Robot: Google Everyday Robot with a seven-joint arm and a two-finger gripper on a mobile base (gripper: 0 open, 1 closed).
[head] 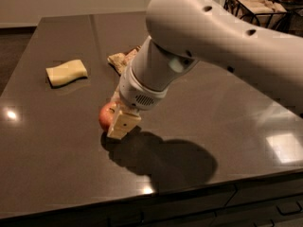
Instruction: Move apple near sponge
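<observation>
The red-orange apple [106, 116] sits low over the dark table [57, 164], left of centre. My gripper [113, 126] reaches down from the big white arm [208, 37] and is closed around the apple, with one cream finger [122, 125] in front of it; the other finger is hidden behind the apple. The pale yellow sponge [66, 72] lies flat at the far left, about two apple widths away from the apple and up-left of it.
A brown-and-tan snack bag [124, 59] lies behind the arm, partly hidden by it. A black wire basket [255, 6] stands at the back right corner. The table's front edge [156, 197] runs close below the arm's shadow.
</observation>
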